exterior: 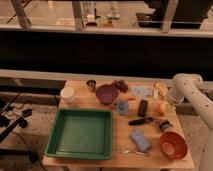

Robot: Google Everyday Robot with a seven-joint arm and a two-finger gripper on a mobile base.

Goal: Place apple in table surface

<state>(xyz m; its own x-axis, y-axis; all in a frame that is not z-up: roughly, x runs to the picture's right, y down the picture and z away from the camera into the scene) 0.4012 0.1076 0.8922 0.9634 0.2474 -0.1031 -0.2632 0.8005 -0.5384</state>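
Note:
The apple (pixel 161 107), small and yellow-orange, rests on the table surface (pixel 115 134) near the right edge, between a black block and the arm. My white arm bends in from the right. Its gripper (pixel 169 98) hangs just above and to the right of the apple, open and with nothing in it. The light wooden tabletop shows between the objects.
A green tray (pixel 81 133) fills the front left. An orange bowl (pixel 173 144) stands front right and a purple bowl (pixel 106 93) at mid-back. Around them are a white cup (pixel 66 94), a metal cup (pixel 91 85), a blue sponge (pixel 140 140), a black block (pixel 143 107) and a fork (pixel 131 150).

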